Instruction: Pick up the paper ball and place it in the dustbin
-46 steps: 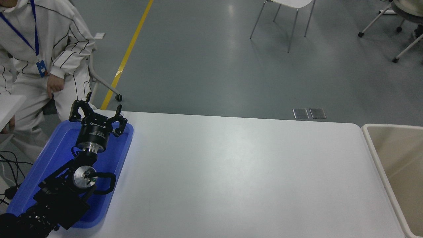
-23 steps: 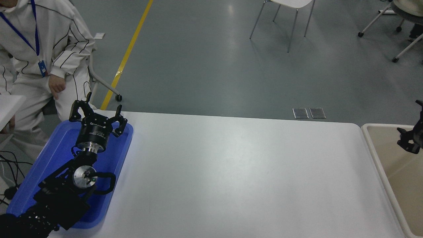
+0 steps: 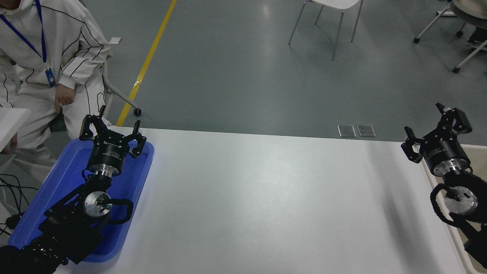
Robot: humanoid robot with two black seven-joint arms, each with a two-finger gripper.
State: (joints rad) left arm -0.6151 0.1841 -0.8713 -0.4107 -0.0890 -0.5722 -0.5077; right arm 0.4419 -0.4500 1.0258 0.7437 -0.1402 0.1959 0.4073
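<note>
No paper ball shows in the head view; it is hidden or out of view. The beige dustbin (image 3: 478, 152) stands off the table's right end, mostly covered by my right arm. My right gripper (image 3: 429, 127) is open and empty, raised over the table's right end beside the dustbin's rim. My left gripper (image 3: 111, 126) is open and empty, parked over the far end of the blue tray (image 3: 133, 179) at the lower left.
A person in white clothes (image 3: 49, 64) sits at the far left beyond the tray. The white table (image 3: 266, 198) spans the middle. Chairs (image 3: 327, 15) stand on the grey floor behind. Cables (image 3: 9, 190) hang at the left edge.
My right arm has come into view from the right edge and moved left and up, from over the dustbin to the table's right end. The left arm has not moved.
</note>
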